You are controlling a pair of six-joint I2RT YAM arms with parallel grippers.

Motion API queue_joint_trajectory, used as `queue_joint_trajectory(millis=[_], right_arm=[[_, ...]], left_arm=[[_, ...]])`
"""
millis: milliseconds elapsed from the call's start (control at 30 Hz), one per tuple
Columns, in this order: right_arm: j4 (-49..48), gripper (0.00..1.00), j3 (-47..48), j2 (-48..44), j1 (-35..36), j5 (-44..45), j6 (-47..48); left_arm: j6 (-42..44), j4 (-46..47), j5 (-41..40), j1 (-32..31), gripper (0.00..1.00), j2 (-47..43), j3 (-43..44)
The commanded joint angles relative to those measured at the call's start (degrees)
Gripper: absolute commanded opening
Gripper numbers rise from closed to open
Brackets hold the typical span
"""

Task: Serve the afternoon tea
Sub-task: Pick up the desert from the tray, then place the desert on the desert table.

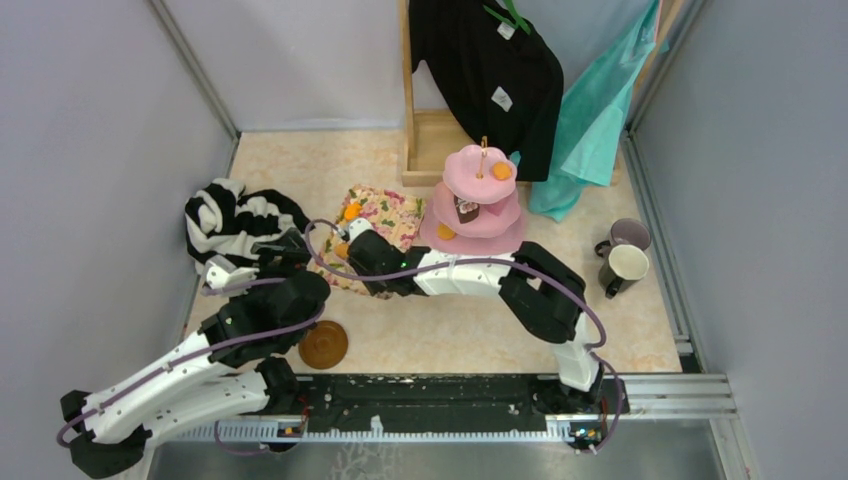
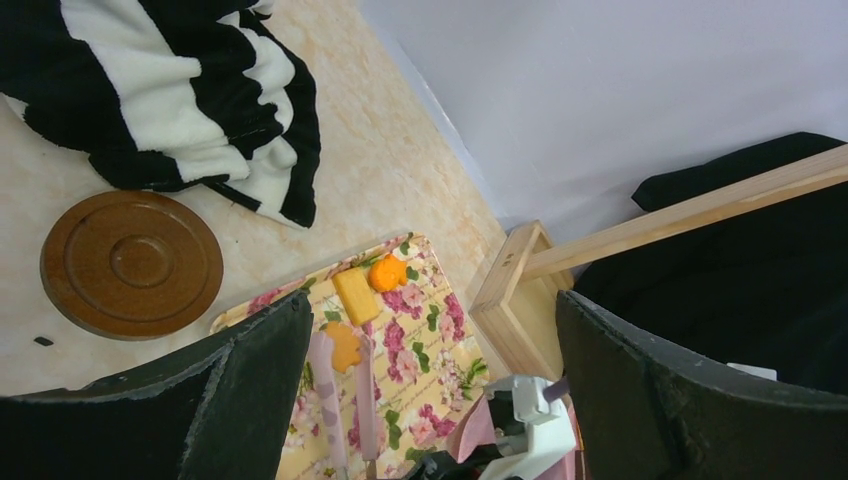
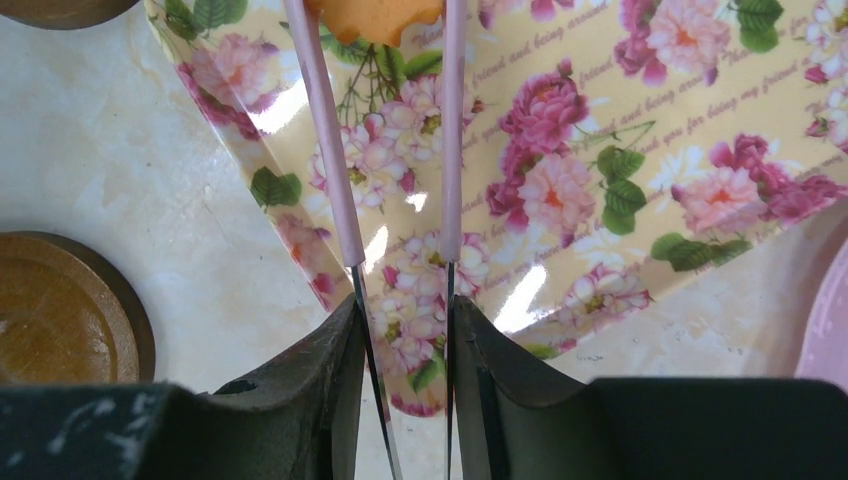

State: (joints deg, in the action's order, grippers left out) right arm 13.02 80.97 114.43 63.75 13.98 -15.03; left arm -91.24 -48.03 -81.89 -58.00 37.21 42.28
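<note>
- The right fingers [image 3: 305, 375] are closed narrowly on the pink tongs [image 3: 330, 150], both of whose arms are pinched between them.
- An orange pastry [image 3: 375, 15] is seen between the tong tips, beyond the fingers, on the floral cloth [image 3: 600, 150].
- The left fingers [image 2: 250, 370] are spread wide with nothing held, at the cloth's left edge.
- A yellow pastry [image 2: 357, 295] and a second orange pastry [image 2: 387, 272] are laid side by side farther along the cloth.
- A brown saucer [image 2: 130, 262] is set on the tabletop [image 1: 450, 330] just in front of the cloth.
- The pink cake stand [image 1: 480, 195] is placed just right of the cloth.
</note>
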Motion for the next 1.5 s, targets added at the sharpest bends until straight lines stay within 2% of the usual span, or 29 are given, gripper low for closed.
queue_joint_trajectory(millis=[0, 400, 800, 1033, 1167, 1233, 1300, 1467], right_arm=[[-3.4, 0.18, -2.3, -6.9, 0.8, 2.5, -0.2], [-3.3, 0.16, -10.0, -17.7, 0.8, 5.7, -0.9], [3.4, 0.16, -11.5, -32.9, 0.7, 11.8, -1.0], [8.0, 0.16, -8.9, -38.3, -0.1, 15.9, -0.6], [10.0, 0.16, -7.6, -40.6, -1.5, 17.3, -0.7], [11.1, 0.15, -6.9, -41.3, -2.3, 18.1, -0.8], [12.0, 0.15, -6.3, -42.0, -3.1, 18.5, -0.9], [14.3, 0.15, -5.5, -43.0, -5.6, 19.3, -1.5]], left_arm=[[0.4, -3.2, -2.2, 0.3, 0.96, -0.4, 1.1], [2.2, -0.3, -1.7, 0.6, 0.96, 2.8, 0.9], [4.6, 3.1, 0.0, 0.8, 0.96, 7.2, 0.9], [16.2, 12.5, 1.5, 0.8, 0.94, 9.4, 1.0], [34.6, 27.9, 4.2, 1.1, 0.93, 9.6, -0.8], [49.1, 39.4, 7.2, 2.1, 0.93, 9.1, -2.5], [57.8, 49.6, 11.3, 3.3, 0.93, 8.6, -4.2], [60.4, 51.0, 20.7, 8.0, 0.92, 8.6, -4.2]])
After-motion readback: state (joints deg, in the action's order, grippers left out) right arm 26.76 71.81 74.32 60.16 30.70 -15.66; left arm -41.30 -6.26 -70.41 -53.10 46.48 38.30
